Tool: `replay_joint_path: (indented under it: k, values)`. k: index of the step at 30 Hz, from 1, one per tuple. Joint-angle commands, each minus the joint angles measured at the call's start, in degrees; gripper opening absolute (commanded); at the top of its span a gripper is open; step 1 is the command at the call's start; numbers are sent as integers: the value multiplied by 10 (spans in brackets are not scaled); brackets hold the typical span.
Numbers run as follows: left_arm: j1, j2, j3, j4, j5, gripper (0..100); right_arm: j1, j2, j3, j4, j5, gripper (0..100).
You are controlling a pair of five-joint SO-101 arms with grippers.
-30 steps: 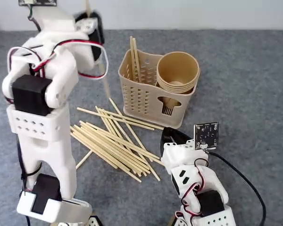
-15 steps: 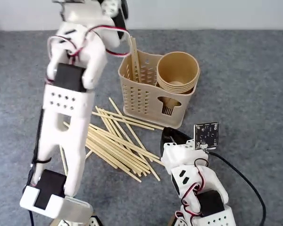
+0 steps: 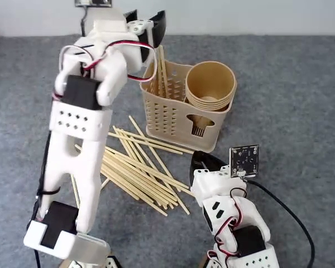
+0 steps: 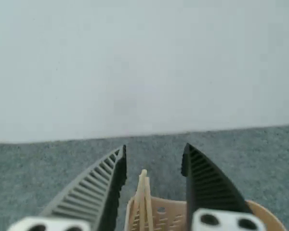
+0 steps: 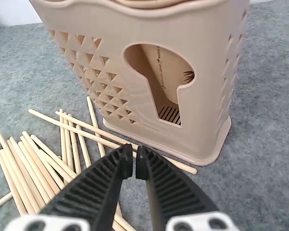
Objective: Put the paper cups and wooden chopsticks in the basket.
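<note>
A beige slotted basket [image 3: 168, 116] holds a stack of paper cups [image 3: 211, 84] and a few upright wooden chopsticks [image 3: 159, 66]. Many more chopsticks [image 3: 135, 167] lie in a loose pile on the carpet in front of it. My left gripper [image 3: 145, 21] hovers open above the basket's far left corner. In the left wrist view the left gripper [image 4: 155, 153] frames the standing chopsticks [image 4: 143, 199], with nothing in its grip. My right gripper [image 5: 134, 158] is shut and empty, low over the carpet just in front of the basket [image 5: 202, 82]. A cup [image 5: 167, 77] shows through the handle hole.
The basket stands in the middle of a grey carpet, with a white wall [image 4: 144, 62] behind. The right arm's base and black cable [image 3: 285, 206] are at the front right. The pile of chopsticks [image 5: 43, 154] spreads towards the left arm's base [image 3: 61, 240].
My left arm swung from the left side over to the basket's far corner with a chopstick, and its gripper has opened. The right arm has not moved.
</note>
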Motion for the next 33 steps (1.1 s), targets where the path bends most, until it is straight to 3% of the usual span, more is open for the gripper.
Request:
replay_joint_path:
  k: [1, 8, 13, 19, 23, 33]
  values:
    - [-40, -6, -68, 103, 18, 144, 0, -10, -4, 1, -3, 32]
    - [-175, 1, -68, 291, 51, 121, 0, -10, -4, 1, -3, 32]
    - [-263, 13, -1, 345, 6, 122, 0, -10, -4, 1, -3, 32]
    - [-333, 62, 130, 342, -57, 122, 0, -10, -4, 1, -3, 35]
    - [-359, 105, 197, 298, -91, 122, 0, -10, -4, 1, -3, 35]
    - [-360, 149, 335, 224, -159, 122, 0, -11, 10, -5, 21, 35]
